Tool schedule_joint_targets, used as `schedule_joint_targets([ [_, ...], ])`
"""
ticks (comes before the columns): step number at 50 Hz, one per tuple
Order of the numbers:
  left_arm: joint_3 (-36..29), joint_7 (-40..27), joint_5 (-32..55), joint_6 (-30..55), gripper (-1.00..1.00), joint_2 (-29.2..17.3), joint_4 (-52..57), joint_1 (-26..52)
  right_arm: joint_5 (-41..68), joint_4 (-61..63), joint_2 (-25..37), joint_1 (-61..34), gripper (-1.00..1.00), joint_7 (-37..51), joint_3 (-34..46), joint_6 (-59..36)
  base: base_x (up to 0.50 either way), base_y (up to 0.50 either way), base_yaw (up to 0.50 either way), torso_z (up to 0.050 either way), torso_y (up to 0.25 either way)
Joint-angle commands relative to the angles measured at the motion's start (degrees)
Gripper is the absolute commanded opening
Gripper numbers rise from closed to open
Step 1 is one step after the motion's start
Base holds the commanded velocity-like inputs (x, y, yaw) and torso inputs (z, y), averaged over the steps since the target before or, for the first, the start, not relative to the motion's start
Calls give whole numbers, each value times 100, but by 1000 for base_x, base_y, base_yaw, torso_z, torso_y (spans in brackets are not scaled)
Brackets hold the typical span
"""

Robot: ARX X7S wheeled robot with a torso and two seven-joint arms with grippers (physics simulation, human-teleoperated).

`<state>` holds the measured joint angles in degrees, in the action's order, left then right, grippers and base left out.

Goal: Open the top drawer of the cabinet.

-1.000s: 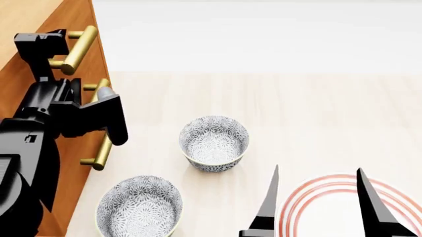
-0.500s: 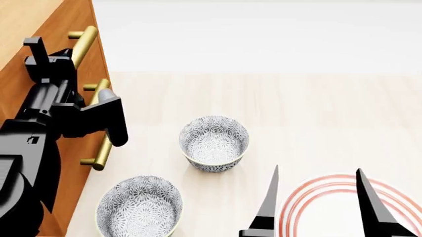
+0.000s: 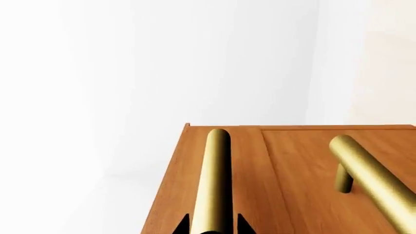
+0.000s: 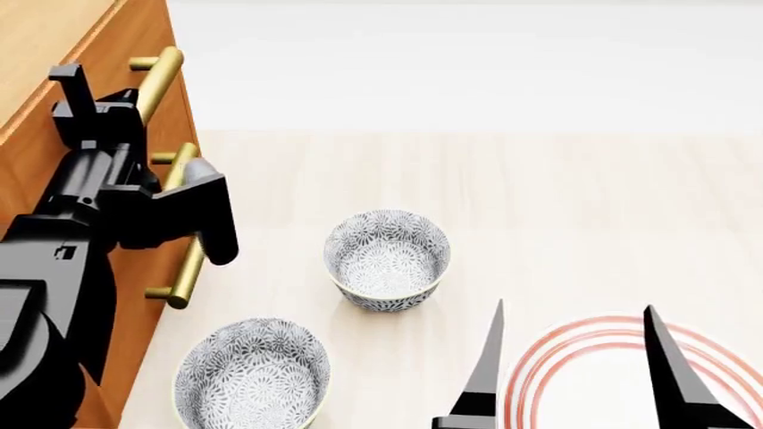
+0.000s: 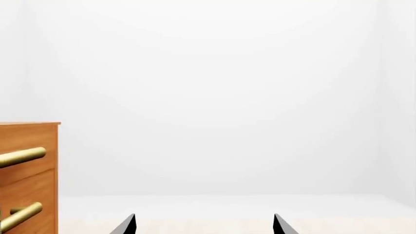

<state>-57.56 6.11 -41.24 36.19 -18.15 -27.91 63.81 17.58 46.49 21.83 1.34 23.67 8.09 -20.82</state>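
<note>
The cabinet stands at the left of the head view, orange-brown wood with brass bar handles. My left gripper is shut on the top drawer's handle. In the left wrist view its two dark fingertips press both sides of that brass bar, over the top drawer front. The handle of the drawer below lies beside it. My right gripper hangs open over the table at the lower right, holding nothing; its view shows the cabinet's edge.
Two patterned bowls sit on the light wooden table near the cabinet. A white plate with red rings lies under my right gripper. The lower drawer handle sticks out by my left forearm.
A second ago my left gripper was spread across the top handle; it has since turned and shut on the bar. The handle has shifted slightly outward. The right arm has not moved.
</note>
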Motion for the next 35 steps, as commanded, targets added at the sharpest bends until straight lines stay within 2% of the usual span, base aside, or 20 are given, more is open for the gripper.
schedule_joint_targets([
  [1,146,307,265,335,-100,384,245,-158,-92,172,-84,94,100,-99,-144,31,0,0,3,0,0],
  [16,20,329,237,388,-100,636,279,-216,-60,104,-52,115,100,-96,-155,137,-6,0,1,0,1],
  [35,-112,544,91,676,-100,677,791,-323,-21,159,2,121,100,-41,-153,130,-8,0,2,-1,1],
])
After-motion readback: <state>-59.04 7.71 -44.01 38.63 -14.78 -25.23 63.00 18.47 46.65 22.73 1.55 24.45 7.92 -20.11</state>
